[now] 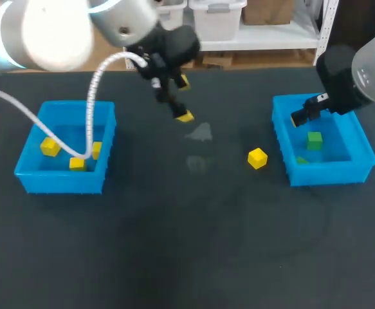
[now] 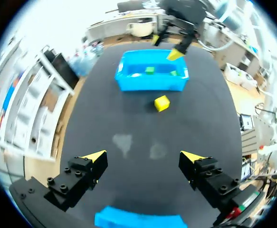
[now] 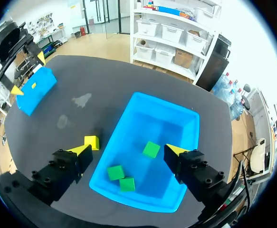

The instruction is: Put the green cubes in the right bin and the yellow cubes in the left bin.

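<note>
The left blue bin (image 1: 62,181) holds three yellow cubes (image 1: 49,147). One more yellow cube (image 1: 257,158) lies on the dark table, just left of the right blue bin (image 1: 332,174). That bin holds three green cubes (image 3: 151,149). My left gripper (image 1: 182,100) hangs open and empty above the table's middle back, between the bins. In the left wrist view the yellow cube (image 2: 162,103) lies well ahead of the left gripper (image 2: 145,159). My right gripper (image 3: 128,151) stands open and empty over the right bin's (image 3: 143,97) left wall, with the yellow cube (image 3: 91,142) beside one fingertip.
Two pale smudges (image 1: 200,134) mark the black tabletop near its middle. A white cable (image 1: 92,109) from my left arm loops down over the left bin. The left bin's rim (image 2: 138,221) lies under my left gripper in its wrist view.
</note>
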You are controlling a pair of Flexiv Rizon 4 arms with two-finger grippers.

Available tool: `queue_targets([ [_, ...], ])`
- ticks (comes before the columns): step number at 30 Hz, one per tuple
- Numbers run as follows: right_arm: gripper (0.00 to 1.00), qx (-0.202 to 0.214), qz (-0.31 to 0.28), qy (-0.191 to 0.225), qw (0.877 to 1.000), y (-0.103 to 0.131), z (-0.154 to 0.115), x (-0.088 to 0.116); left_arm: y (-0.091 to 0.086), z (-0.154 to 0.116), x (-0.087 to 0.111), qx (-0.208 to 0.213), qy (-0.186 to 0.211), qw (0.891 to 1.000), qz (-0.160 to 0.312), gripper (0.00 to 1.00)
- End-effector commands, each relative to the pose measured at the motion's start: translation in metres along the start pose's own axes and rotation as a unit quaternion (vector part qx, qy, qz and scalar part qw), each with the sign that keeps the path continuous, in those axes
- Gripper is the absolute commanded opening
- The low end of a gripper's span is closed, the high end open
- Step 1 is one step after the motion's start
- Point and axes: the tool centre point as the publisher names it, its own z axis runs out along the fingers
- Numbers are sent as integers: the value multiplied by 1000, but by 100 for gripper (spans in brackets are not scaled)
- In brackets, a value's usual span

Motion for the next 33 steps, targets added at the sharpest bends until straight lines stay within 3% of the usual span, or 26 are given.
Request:
queue_targets([
  [1, 100, 3, 1, -4, 1000, 1, -1, 3, -1, 21, -44, 22, 4, 1000, 5, 100],
  [7, 100, 3, 1, -4, 1000, 1, -1, 3, -27, 53, -77, 33, 31, 999, 9, 100],
  [15, 100, 3, 1, -4, 1000, 1, -1, 3, -39, 84, -106, 12, 40, 998, -44, 100],
  [24, 100, 3, 1, -4, 1000, 1, -1, 3, -44, 110, -118, -16, 4, 995, -100, 100],
  [33, 100, 3, 1, -4, 1000, 1, -1, 3, -49, 116, -115, -16, 7, 993, -120, 100],
])
